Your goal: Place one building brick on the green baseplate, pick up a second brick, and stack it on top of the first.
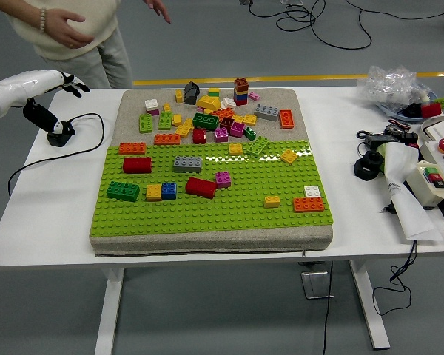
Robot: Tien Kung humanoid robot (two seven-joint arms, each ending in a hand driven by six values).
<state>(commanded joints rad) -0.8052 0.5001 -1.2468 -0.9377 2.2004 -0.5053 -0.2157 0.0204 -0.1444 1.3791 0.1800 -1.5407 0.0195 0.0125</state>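
The left hand is hovering with fingers spread, holding nothing, well left of the green baseplate. The loose brick pile is lying just beyond the baseplate's far edge, rightward of those fingers.

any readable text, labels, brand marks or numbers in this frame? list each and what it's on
None readable.
The control box with red and green buttons may carry labels, too small to read.
The bricks and green baseplate show no print.
The plastic bag shows nothing legible.
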